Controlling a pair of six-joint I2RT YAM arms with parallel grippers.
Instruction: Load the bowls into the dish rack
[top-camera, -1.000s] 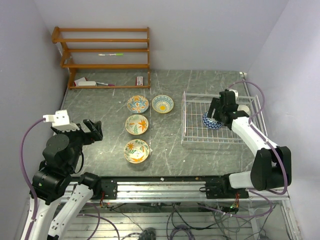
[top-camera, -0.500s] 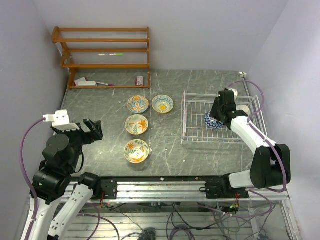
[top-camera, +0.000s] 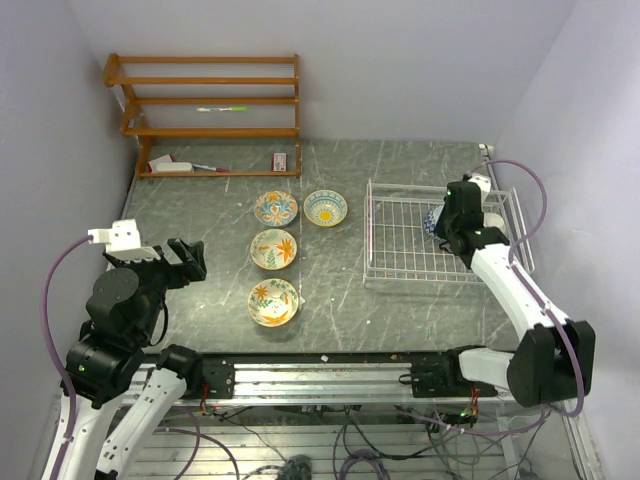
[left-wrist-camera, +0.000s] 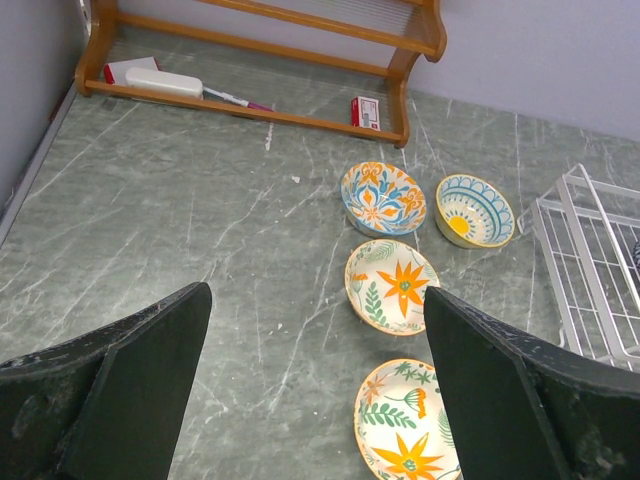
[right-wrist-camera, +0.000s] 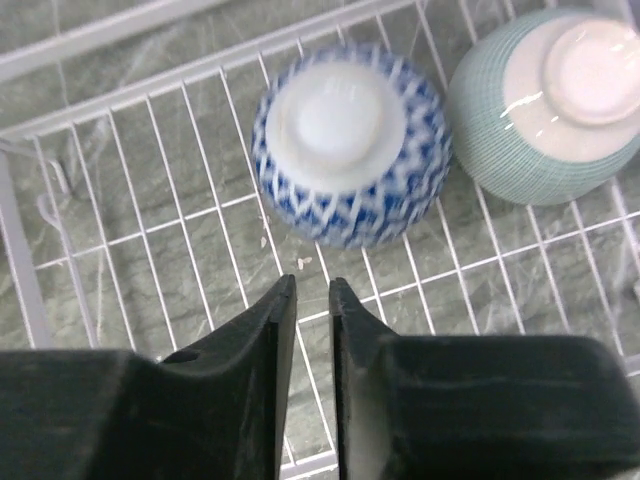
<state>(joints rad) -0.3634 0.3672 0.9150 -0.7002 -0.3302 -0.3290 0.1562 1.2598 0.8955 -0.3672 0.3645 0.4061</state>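
The rack (top-camera: 415, 281) already holds two bowls, both upside down: the blue bowl (right-wrist-camera: 348, 140) just ahead of the right gripper (right-wrist-camera: 312, 292), not touching it, and the mint bowl (right-wrist-camera: 545, 105) to its right. The right fingers are almost together and hold nothing. I judge this placing unfinished; the next move is to adjust the blue bowl. Four bowls (left-wrist-camera: 398, 283) lie on the table (left-wrist-camera: 200, 220) ahead of the left gripper (left-wrist-camera: 315, 297), which is wide open and empty.

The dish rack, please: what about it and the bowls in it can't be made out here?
Right wrist: blue bowl and mint bowl lie upside down, insides hidden; the mint one is cut by the right edge.
Top view: the right arm covers most of both bowls.
Left wrist: the rack is cut off by the right edge.
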